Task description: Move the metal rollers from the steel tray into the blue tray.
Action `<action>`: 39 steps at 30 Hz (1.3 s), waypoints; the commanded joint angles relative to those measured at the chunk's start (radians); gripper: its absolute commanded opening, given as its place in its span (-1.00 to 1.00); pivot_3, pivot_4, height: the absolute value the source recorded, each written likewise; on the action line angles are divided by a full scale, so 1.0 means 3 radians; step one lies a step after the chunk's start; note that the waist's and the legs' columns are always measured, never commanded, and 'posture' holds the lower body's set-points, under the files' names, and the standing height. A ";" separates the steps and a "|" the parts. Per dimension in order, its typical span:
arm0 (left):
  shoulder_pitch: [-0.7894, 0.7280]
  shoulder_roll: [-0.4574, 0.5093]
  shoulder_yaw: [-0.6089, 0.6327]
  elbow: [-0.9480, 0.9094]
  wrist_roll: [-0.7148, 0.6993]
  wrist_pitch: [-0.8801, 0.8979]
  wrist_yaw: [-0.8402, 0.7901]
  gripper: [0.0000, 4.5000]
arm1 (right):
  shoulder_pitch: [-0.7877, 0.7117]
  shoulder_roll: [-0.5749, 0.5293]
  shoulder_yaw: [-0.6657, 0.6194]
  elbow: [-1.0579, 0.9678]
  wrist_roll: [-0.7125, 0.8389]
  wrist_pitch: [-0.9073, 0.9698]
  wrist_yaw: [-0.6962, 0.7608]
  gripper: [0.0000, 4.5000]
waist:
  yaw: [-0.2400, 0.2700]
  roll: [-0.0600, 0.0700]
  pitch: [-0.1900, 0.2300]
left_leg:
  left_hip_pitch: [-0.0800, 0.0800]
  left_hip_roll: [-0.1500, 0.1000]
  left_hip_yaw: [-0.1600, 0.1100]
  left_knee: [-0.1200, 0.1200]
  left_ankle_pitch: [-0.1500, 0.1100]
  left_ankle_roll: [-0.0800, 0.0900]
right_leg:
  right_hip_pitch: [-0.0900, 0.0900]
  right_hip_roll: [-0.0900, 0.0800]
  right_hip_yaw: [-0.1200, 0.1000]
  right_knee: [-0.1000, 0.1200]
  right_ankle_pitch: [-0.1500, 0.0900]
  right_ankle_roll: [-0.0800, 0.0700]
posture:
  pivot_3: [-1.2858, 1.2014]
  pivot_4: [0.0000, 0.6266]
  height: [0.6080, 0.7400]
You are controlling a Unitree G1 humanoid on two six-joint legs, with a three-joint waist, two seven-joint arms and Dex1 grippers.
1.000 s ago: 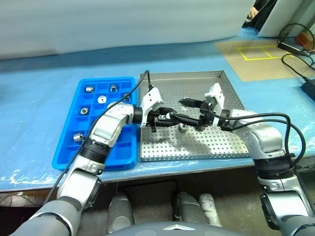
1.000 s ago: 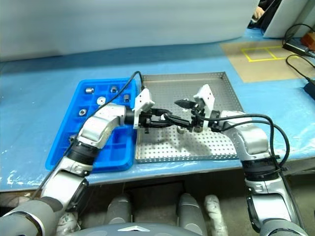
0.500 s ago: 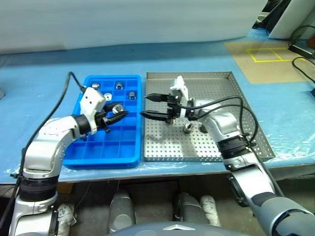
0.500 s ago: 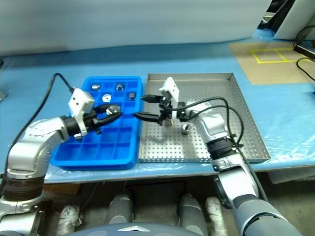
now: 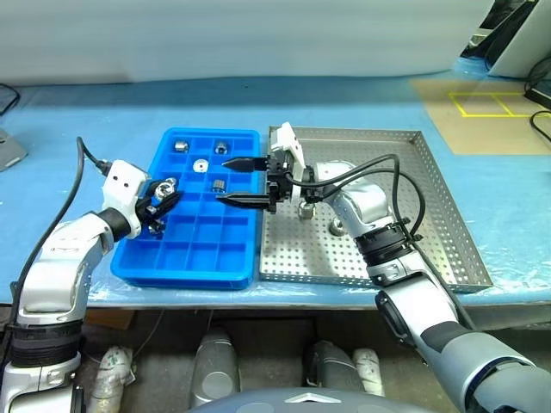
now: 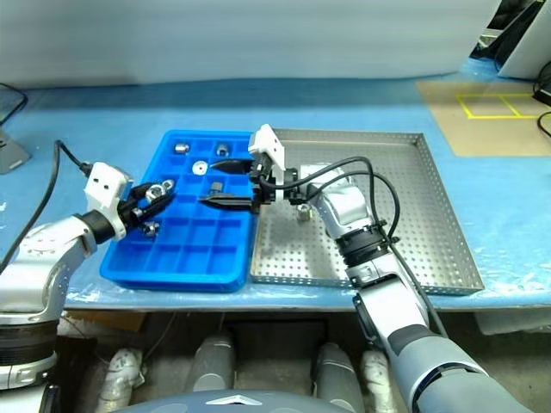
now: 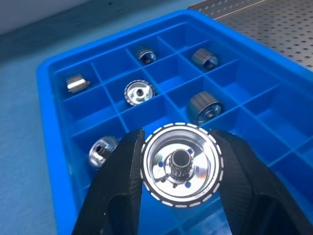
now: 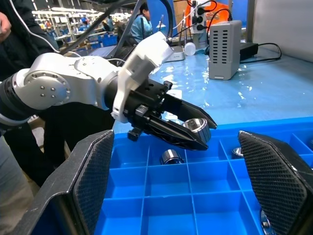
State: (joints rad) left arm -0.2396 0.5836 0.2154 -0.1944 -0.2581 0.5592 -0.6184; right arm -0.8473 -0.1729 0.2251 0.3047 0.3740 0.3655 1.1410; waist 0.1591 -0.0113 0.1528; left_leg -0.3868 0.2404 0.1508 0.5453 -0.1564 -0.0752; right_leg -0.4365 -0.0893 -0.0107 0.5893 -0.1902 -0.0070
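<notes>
Showing bright blue on the gridded blue tray (image 5: 191, 249), shiny silver on the metal rollers (image 7: 180, 164), dull silver with dotted perforations on the steel tray (image 5: 413, 232), light blue on the worktop (image 5: 77, 129)

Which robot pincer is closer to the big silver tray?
The right pincer. It hangs open over the blue tray, just beside the silver tray. The left pincer, holding a metal roller, is over the blue tray's far side.

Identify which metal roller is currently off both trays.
The metal roller clamped in the left gripper, held above the blue tray; the rest lie in compartments or on the steel tray.
</notes>
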 commanded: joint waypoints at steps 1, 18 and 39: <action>-0.0265 -0.0022 -0.0181 0.0196 0.0108 -0.0189 0.0048 -0.23 | -0.0052 -0.0021 -0.0090 -0.0096 0.0025 -0.0050 0.0003 0.91 | 0.0010 0.0000 0.0000 | 0.0000 0.0000 -0.0002 0.0002 0.0001 -0.0001 | 0.0002 0.0000 0.0000 0.0001 0.0000 0.0000 | 0.28 -0.52 1.00; -0.0479 0.0117 -0.0558 0.0667 0.0190 -0.0302 -0.0290 -0.23 | 0.0489 -0.0779 -0.0132 -0.0242 -0.0406 -0.0387 -0.0149 0.91 | -0.0043 -0.0003 -0.0001 | 0.0001 -0.0001 -0.0002 0.0004 0.0003 -0.0004 | -0.0002 0.0002 0.0000 0.0007 0.0000 0.0000 | 0.19 -0.52 1.00; -0.0501 0.0040 -0.0582 0.0577 0.0089 -0.0254 -0.0316 0.77 | 0.0506 -0.0661 -0.0210 -0.0050 -0.0406 -0.0513 -0.0138 0.91 | -0.0030 -0.0003 -0.0001 | 0.0003 -0.0001 -0.0002 0.0010 0.0004 -0.0004 | 0.0003 0.0001 0.0000 0.0011 0.0000 -0.0001 | 0.21 -0.52 1.00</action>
State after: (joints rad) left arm -0.3767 0.6003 0.0284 0.0264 -0.2111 0.4803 -0.7137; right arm -0.6897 -0.3737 0.1866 0.3065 0.2338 0.2227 1.0955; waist 0.1500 -0.0122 0.1524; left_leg -0.3858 0.2400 0.1501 0.5484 -0.1552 -0.0764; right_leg -0.4357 -0.0891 -0.0107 0.5926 -0.1901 -0.0072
